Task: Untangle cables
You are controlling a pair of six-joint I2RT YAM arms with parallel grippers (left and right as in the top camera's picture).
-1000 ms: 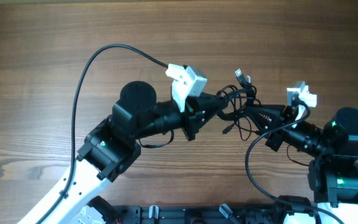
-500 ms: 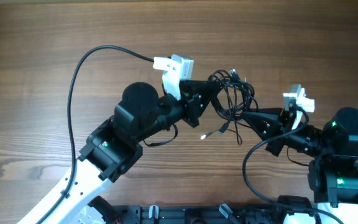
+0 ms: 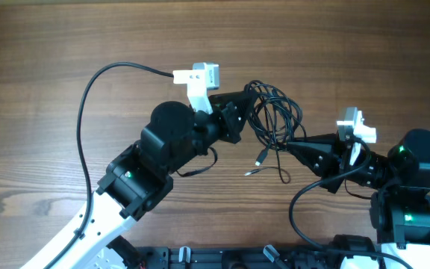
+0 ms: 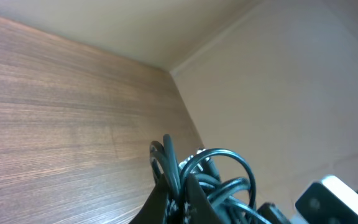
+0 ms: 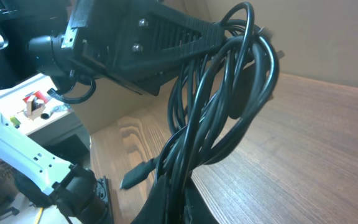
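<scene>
Overhead: cables point(image 3: 277, 119) bunched in loops near centre, hoisted off table point(image 3: 66, 45), plugs point(image 3: 260, 158) dangling at 6 o'clock. Clamped at 9 o'clock by left gripper point(image 3: 251, 112), pinched at 5 o'clock by right gripper point(image 3: 295, 145) (both closed on cord). Prob. mid pull-apart; next calls for opening right gripper to let go of cables.

Left gripper point(image 4: 178, 204) pinched on a bundle of looped black cables point(image 4: 219, 180); the loops rise past its fingertips. Wood table point(image 4: 61, 124) behind. White module point(image 4: 331, 198) at lower right.
</scene>
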